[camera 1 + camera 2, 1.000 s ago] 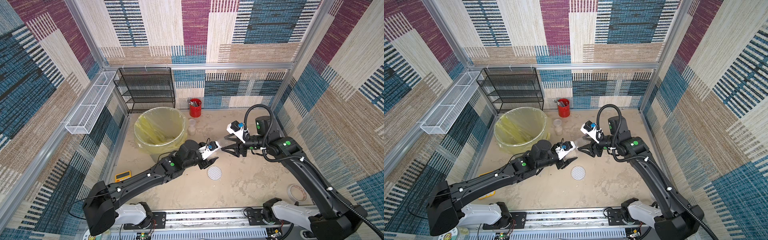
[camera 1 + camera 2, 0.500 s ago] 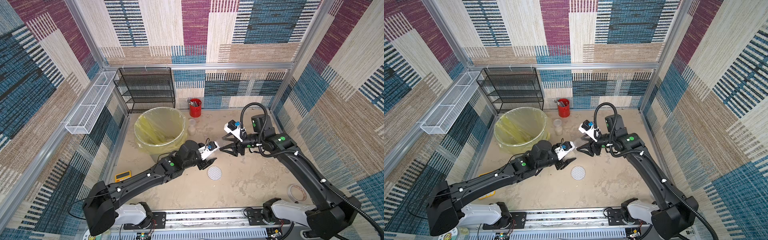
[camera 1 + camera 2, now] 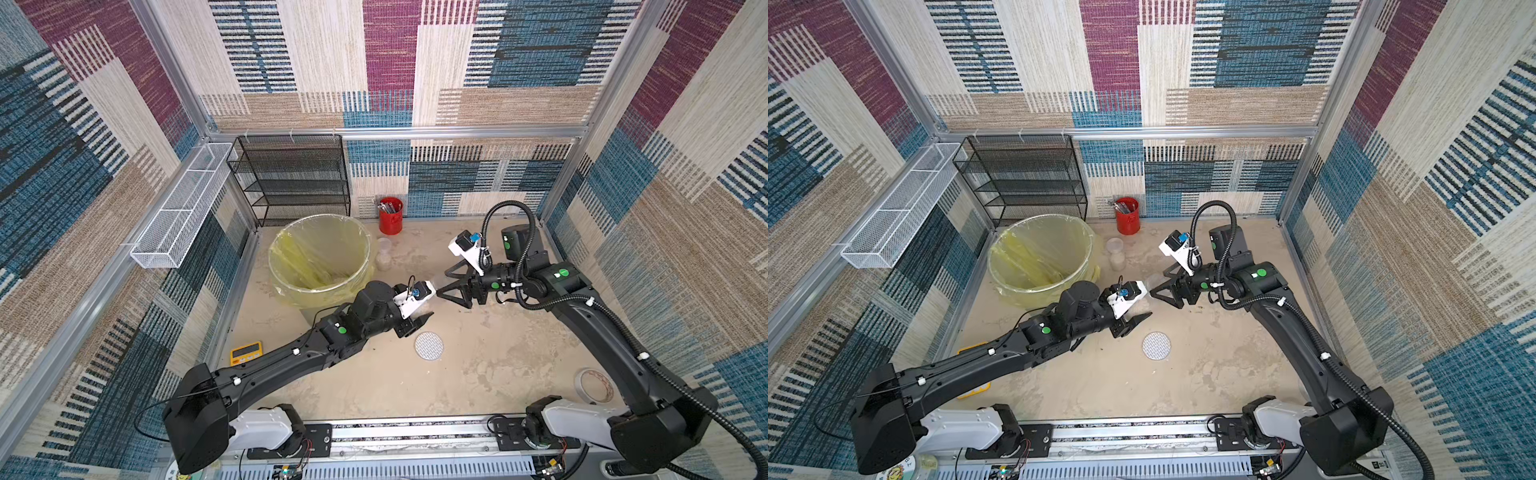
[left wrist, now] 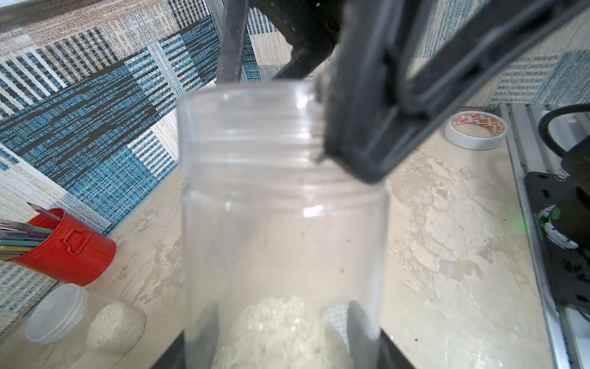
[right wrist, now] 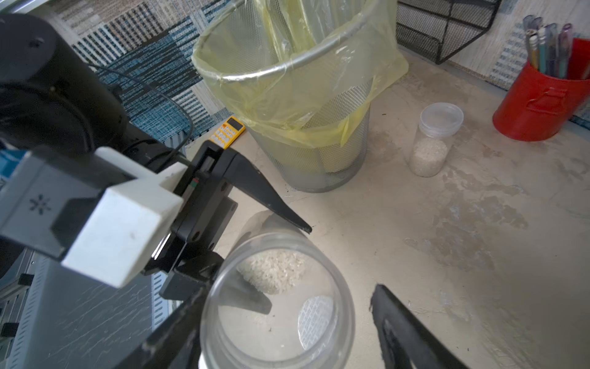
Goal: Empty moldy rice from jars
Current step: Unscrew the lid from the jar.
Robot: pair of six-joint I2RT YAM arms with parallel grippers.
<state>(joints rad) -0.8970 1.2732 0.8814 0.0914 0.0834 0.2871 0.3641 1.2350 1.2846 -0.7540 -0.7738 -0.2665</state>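
The left gripper (image 5: 287, 270) is pinching a wide clear lidded jar (image 4: 284, 207) holding off-white moldy rice (image 4: 281, 322); the right gripper (image 3: 442, 284) is holding its fingers (image 5: 412, 335) spread around the jar's mouth. The white tape roll (image 4: 475, 131) is showing orange print, unreadable.

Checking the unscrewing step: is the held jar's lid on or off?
On: the jar has a clear lid over its mouth; moldy rice shows through the clear plastic.

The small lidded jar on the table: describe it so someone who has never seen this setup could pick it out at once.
Find the big mesh bin with the yellow liner. Beside it, near the red cup of pens, stands a small clear jar with rice at its bottom. Like the jar in the left pincer, it is lidded, but it stands free on the table.
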